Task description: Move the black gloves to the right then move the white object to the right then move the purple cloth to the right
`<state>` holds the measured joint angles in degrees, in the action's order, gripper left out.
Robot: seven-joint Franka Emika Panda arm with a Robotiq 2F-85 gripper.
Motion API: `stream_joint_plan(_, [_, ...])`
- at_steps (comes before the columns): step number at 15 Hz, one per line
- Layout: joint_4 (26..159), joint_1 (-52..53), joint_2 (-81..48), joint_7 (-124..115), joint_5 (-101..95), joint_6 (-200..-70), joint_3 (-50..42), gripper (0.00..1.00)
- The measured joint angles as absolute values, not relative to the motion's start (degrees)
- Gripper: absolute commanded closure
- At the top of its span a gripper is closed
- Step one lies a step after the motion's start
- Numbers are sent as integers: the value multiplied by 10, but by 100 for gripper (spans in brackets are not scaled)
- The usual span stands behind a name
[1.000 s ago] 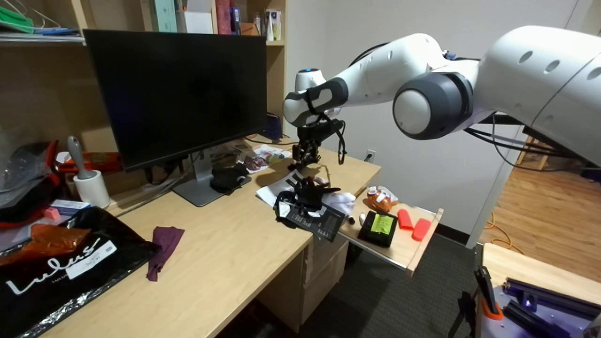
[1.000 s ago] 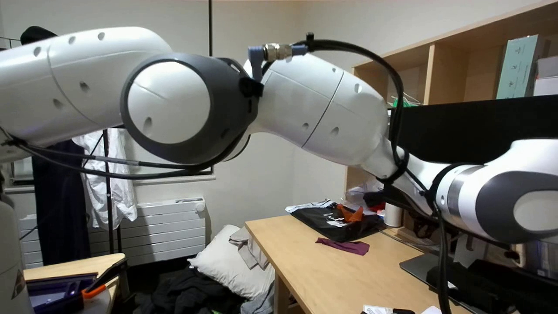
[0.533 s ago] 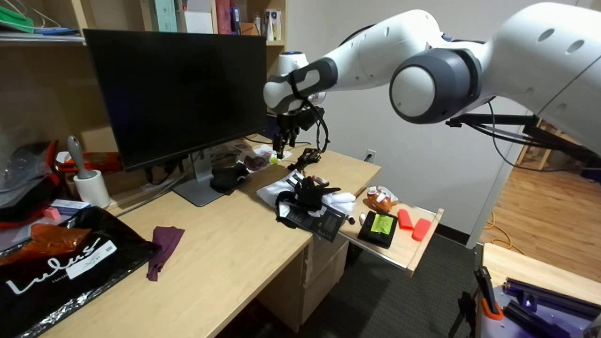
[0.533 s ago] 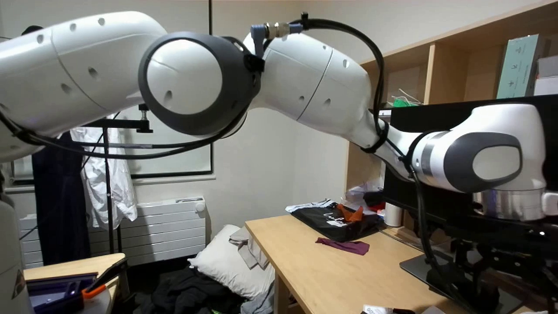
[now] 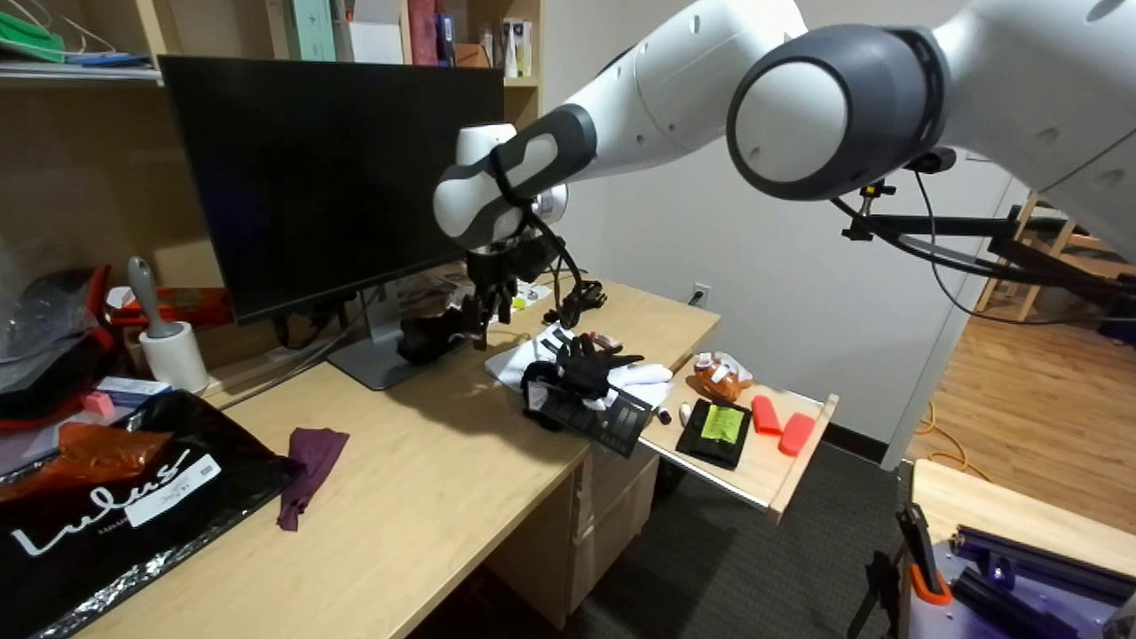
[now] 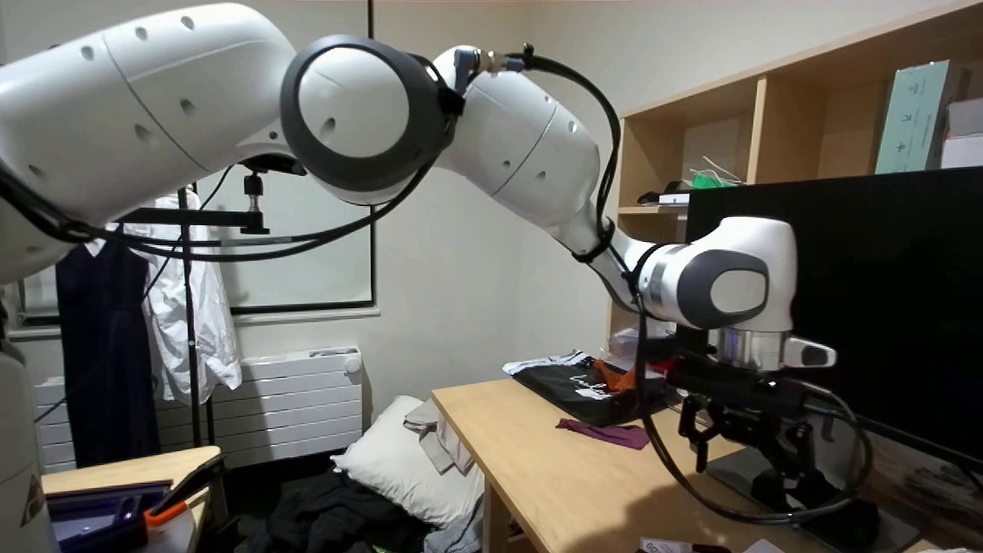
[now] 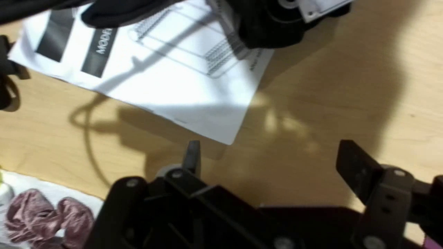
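Observation:
The purple cloth (image 5: 311,470) lies limp on the desk beside the black lettered bag; it also shows in an exterior view (image 6: 607,434). The black gloves (image 5: 586,366) lie in a pile on white paper near the open drawer, a dark card at their front. Glove fingers show at the top of the wrist view (image 7: 121,12). The small whitish-pink white object (image 5: 606,342) lies just behind the gloves. My gripper (image 7: 271,150) is open and empty above the desk, left of the gloves in an exterior view (image 5: 486,330). It hangs before the monitor stand (image 6: 749,461).
The monitor (image 5: 346,177) stands behind the gripper, with a black pouch (image 5: 432,337) on its base. A black strapped item (image 5: 577,302) and pink scrunchies (image 7: 48,218) lie farther back. The black bag (image 5: 151,515) covers the near left. The open drawer (image 5: 803,461) holds several items.
The arm has swung left and nearer along the desk in an exterior view, rising and then lowering. The gripper has moved away from the black strapped item. The gloves, white object and cloth stay put.

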<state>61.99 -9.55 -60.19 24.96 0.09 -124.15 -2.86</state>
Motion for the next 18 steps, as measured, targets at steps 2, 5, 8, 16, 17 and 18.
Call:
stream_joint_plan(2, [657, -71, -588, 209, 0, -1251, -24, 0])
stream_joint_plan(5, [699, -37, -570, 149, 0, -1280, -12, 0])
stream_joint_plan(8, [728, -6, -554, 94, 0, -1309, -7, 0])
stream_joint_plan(16, [755, 26, -544, 44, -4, -1320, -7, 0])
stream_joint_plan(17, [757, 22, -543, 47, -5, -1320, -7, 0])
stream_joint_plan(18, [759, 20, -542, 49, -5, -1320, -7, 0])
